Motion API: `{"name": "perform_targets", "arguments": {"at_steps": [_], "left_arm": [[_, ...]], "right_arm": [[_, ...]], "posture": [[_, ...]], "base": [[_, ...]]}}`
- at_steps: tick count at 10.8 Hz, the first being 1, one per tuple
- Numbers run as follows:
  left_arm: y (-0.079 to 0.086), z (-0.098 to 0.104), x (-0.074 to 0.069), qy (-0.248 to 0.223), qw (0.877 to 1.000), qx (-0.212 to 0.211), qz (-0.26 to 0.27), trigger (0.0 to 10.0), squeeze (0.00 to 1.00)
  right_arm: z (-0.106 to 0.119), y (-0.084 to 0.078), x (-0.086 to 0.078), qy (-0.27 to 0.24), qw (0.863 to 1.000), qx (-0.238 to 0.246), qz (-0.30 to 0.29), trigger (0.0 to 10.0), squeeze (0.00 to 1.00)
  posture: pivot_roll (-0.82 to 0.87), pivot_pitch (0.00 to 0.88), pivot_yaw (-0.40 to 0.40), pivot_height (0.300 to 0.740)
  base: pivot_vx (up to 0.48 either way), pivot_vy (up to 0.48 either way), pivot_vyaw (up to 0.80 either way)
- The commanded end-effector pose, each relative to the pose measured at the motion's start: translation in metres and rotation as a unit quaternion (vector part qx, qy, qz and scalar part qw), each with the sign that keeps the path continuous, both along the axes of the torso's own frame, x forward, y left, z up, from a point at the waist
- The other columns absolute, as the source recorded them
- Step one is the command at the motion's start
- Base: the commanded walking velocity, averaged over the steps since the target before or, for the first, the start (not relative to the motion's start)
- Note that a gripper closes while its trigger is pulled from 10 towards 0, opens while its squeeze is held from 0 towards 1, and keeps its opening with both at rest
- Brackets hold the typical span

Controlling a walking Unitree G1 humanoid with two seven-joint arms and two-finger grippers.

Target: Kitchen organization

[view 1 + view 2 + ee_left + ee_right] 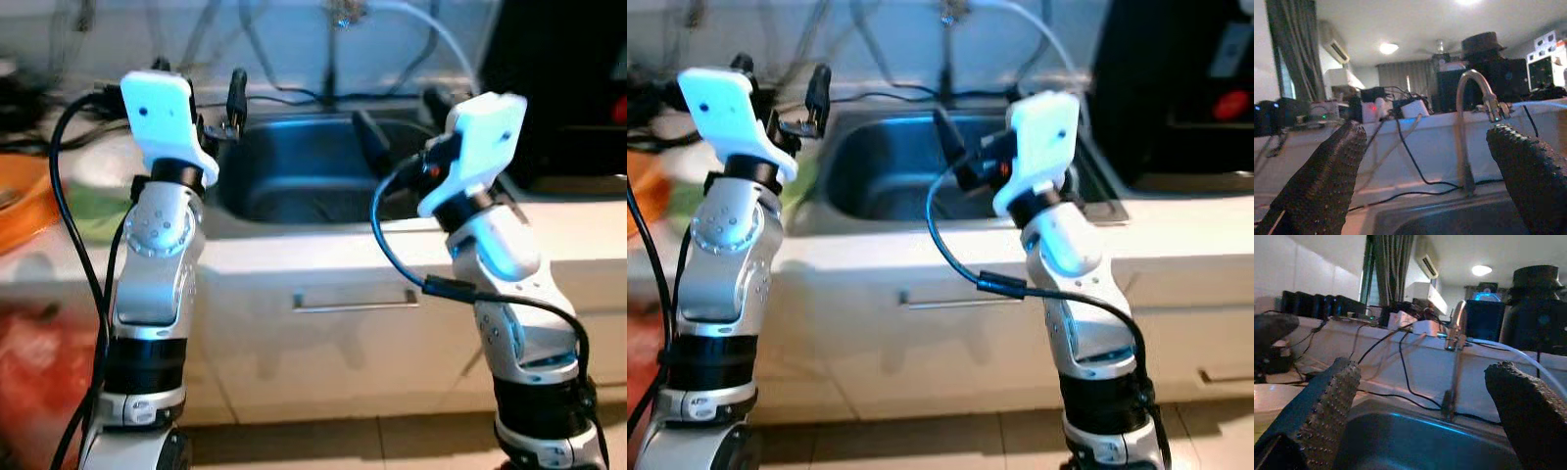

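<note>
Both silver arms are raised in front of a steel sink (294,191) set in a white counter. My left gripper (201,98) hovers over the sink's left rim; its black fingers (1327,181) stand wide apart with nothing between them. My right gripper (402,122) hangs over the right part of the basin, open as well, with studded fingers (1327,416) spread and nothing held. A curved faucet (1471,98) rises behind the sink, straight ahead of both grippers. The basin's visible part looks bare.
An orange object (20,201) and something green (93,211) lie on the counter at left, beside a pale dish (1271,399). A big black appliance (578,88) stands at right. Cables and a white hose (446,39) run along the back wall. A drawer handle (355,304) sits below the sink.
</note>
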State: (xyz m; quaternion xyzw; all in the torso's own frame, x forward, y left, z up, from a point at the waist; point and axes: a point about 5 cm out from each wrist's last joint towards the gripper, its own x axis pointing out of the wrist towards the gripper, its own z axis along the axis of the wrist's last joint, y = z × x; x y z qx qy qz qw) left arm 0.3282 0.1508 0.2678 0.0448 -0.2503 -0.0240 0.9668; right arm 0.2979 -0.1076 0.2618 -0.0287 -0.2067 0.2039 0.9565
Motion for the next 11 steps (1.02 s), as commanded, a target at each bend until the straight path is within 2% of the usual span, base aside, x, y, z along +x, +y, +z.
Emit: {"name": "perform_targets", "arguments": {"at_steps": [1,11], "left_arm": [[0.0004,0.0059,-0.0009,-0.012,1.0,0.002,0.003,10.0,0.0],[0.0053,0.0041,0.0014,-0.011,1.0,-0.002,0.007,10.0,0.0]], "right_arm": [[0.0062,0.0009,-0.0013,-0.013,1.0,-0.001,0.001,10.0,0.0],[0.002,0.0027,-0.0011,-0.006,1.0,-0.012,0.005,10.0,0.0]], "posture": [[-0.01,0.0,0.039,0.74],[-0.01,0.0,0.034,0.74]], "base": [[0.341,0.0,0.0],[0.39,0.0,0.0]]}}
